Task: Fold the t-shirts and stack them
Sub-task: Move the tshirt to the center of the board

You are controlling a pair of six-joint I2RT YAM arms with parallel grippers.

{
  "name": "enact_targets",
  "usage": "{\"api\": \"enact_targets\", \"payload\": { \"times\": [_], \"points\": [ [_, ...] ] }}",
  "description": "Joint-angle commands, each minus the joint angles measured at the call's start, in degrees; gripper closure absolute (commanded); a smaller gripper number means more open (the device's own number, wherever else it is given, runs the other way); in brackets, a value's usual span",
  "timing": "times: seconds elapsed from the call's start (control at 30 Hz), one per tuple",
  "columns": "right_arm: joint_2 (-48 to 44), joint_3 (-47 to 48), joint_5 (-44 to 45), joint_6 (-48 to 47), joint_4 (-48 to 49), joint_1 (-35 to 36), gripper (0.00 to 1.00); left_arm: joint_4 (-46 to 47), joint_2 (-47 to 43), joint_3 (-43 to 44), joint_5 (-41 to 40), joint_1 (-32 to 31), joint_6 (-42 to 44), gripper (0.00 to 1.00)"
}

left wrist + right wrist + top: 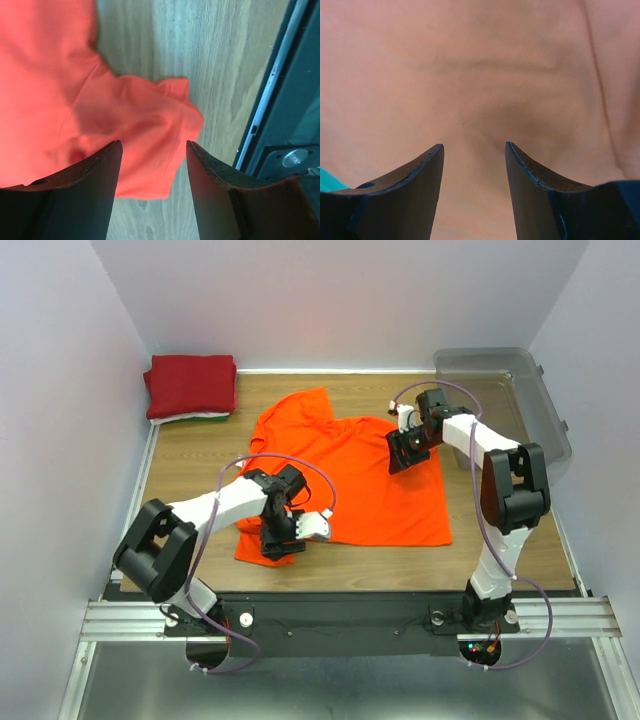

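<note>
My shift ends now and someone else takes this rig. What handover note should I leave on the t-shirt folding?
Left gripper: jaws open, over the orange t-shirt's near-left corner, holding nothing.
Right gripper: jaws open above that shirt's far-right part.
Done: dark red t-shirt folded, topping the stack at the far-left corner.
Left: fold the orange one, stack it.

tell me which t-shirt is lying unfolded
The bright orange cloth t-shirt, spread open across the middle of the wooden table; the dark red cloth t-shirt sits folded in the far left corner.
</note>
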Motion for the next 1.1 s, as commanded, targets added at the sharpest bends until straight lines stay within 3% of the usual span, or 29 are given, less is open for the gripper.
{"api": "enact_targets", "payload": {
  "times": [0.0,0.1,0.17,0.27,0.3,0.33,0.67,0.7,0.77,0.9,1.07],
  "points": [
    [3.4,0.9,-0.3,0.3,-0.1,0.0,0.42,4.6,3.7,-2.7,-3.1,-3.8,-1.7,0.35],
    [6.1,1.5,1.9,0.1,0.6,0.1,0.43,7.0,6.1,-4.7,-6.1,-7.3,-2.9,0.35],
    [7.2,2.0,2.6,-0.1,0.8,0.1,0.43,7.9,8.8,-5.2,-6.5,-8.4,-3.6,0.45],
    [7.9,2.5,3.7,-0.4,0.9,0.1,0.44,5.8,11.1,-5.4,-4.9,-10.7,-3.2,0.76],
    [8.1,2.7,4.3,-0.5,0.8,0.0,0.44,4.3,10.9,-5.3,-4.4,-13.0,-3.0,0.94],
    [8.3,2.9,4.5,-0.6,0.9,0.1,0.44,3.5,10.4,-5.0,-3.6,-14.1,-3.0,0.99],
    [7.9,2.9,5.8,-1.0,0.6,0.0,0.46,-15.1,11.5,12.4,17.9,-22.2,1.2,1.00],
    [7.4,2.3,6.0,-1.3,0.6,0.0,0.46,-15.2,10.9,12.9,19.2,-22.1,1.1,0.83],
    [6.6,1.7,6.1,-1.7,0.5,0.0,0.46,-14.7,9.4,13.4,18.9,-21.6,0.4,0.72],
    [3.2,0.0,6.6,-2.6,0.3,0.0,0.46,-14.4,4.4,15.6,16.4,-15.6,-1.0,0.64],
    [-1.8,-0.4,6.6,-2.7,0.2,0.0,0.46,-15.4,1.4,20.0,14.5,1.6,0.2,0.62]
  ]
}}
